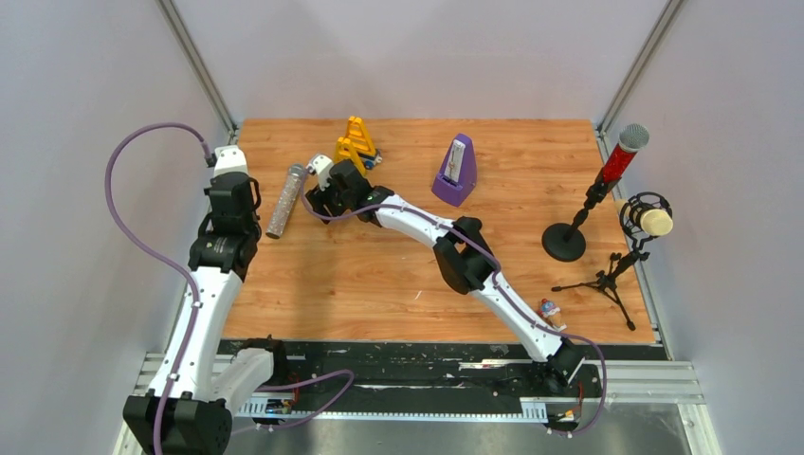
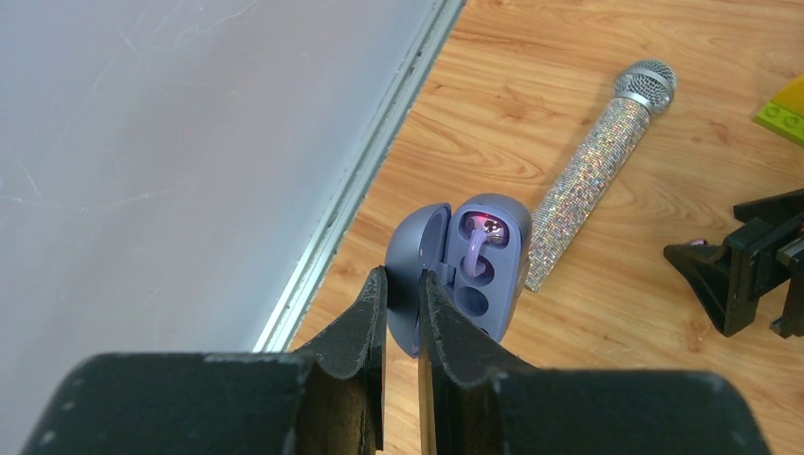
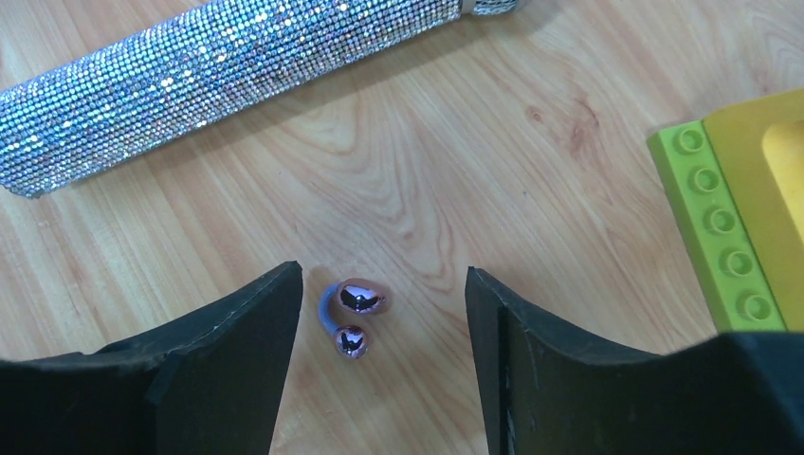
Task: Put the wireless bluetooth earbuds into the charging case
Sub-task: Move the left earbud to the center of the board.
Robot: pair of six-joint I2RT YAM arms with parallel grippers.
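The charging case (image 2: 493,284) is a grey-blue oval shell, hinged open and held off the table near the left wall. My left gripper (image 2: 403,284) is shut on its lid (image 2: 422,237). One earbud (image 2: 477,248), a pale purple clip with a shiny end, sits in the case's upper socket; the lower socket is empty. The other earbud (image 3: 353,315), two shiny pink-purple beads joined by a blue arc, lies on the wood. My right gripper (image 3: 384,280) stands open low over it, one finger on each side; the left finger (image 3: 265,322) is the nearer.
A glitter-covered microphone (image 1: 285,200) lies on the table between the two grippers. Yellow and green brick pieces (image 1: 356,144) stand just behind the right gripper (image 1: 320,201). Farther right are a purple metronome (image 1: 456,171), a red microphone on a stand (image 1: 607,185) and a tripod microphone (image 1: 645,223).
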